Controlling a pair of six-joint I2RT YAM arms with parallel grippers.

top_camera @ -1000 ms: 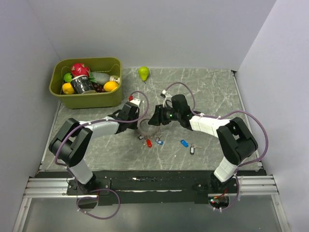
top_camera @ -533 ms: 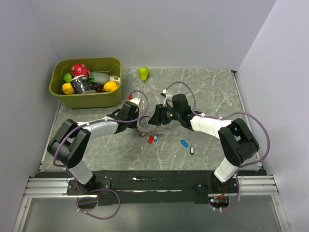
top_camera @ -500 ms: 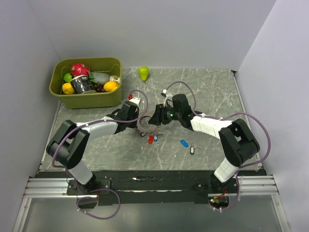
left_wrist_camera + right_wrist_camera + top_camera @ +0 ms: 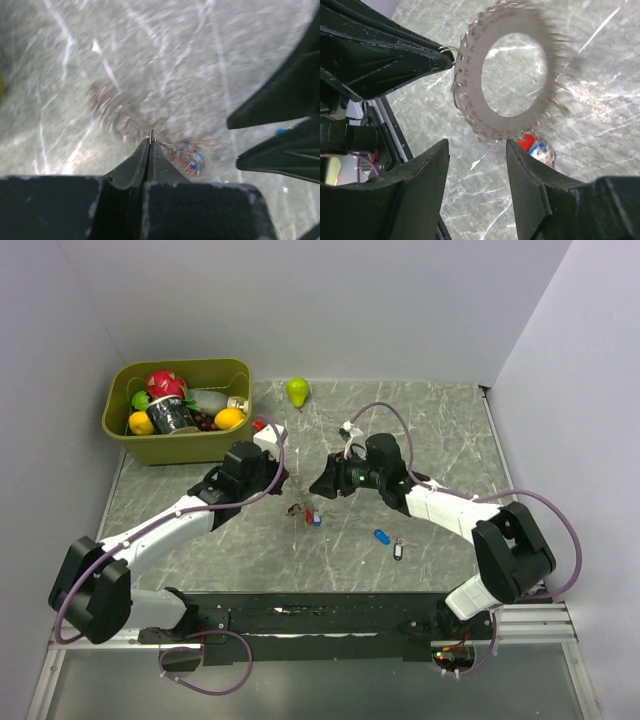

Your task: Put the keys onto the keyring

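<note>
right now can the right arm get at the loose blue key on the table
Probably yes: the right tool is open and empty, and the blue key lies uncovered close by, with nothing between them.

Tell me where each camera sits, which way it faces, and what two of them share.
Top external: above and behind the bases, looking down on the table; left arm and right arm show whole.
Left wrist: on the left arm, looking along the shut left gripper at the blurred keyring; own fingers show.
Right wrist: on the right arm, looking past the open right gripper at the keyring; own fingers show.
Shared: both wrist views show the keyring pinched by the left gripper, red and blue keys beside it.
</note>
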